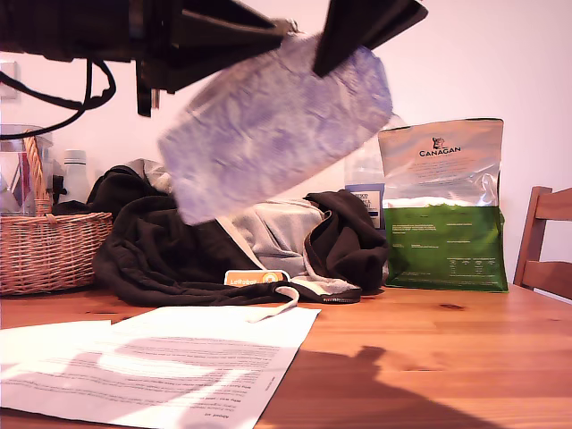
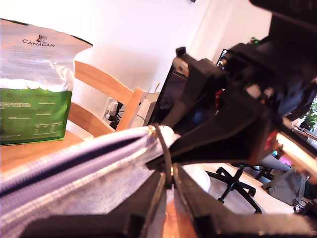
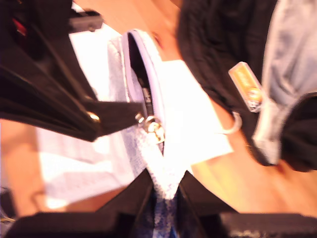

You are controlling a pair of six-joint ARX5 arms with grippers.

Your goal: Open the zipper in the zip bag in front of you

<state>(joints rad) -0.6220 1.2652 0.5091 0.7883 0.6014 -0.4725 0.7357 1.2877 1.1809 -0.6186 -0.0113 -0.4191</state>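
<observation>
The zip bag (image 1: pixel 277 125), a lilac-and-white pouch, hangs tilted in the air above the table. In the exterior view my first gripper (image 1: pixel 284 34) comes in from the left, at the bag's top edge. In its own view the first gripper (image 2: pixel 168 171) is shut on the zipper's thin dark pull tab (image 2: pixel 161 146). My second gripper (image 3: pixel 163 186) is shut on the bag's fabric edge, and appears at the bag's upper right corner (image 1: pixel 329 61) in the exterior view. The zipper (image 3: pixel 141 74) shows a dark gap behind the gold slider (image 3: pixel 154 128).
Below the bag lie printed paper sheets (image 1: pixel 179 357) on the wooden table (image 1: pixel 429 357). Behind them sit a dark jacket (image 1: pixel 179 255), a wicker basket (image 1: pixel 45 250) at the exterior view's left, the green-and-silver Canagan bag (image 1: pixel 442 206) and a chair (image 1: pixel 550 241) at its right.
</observation>
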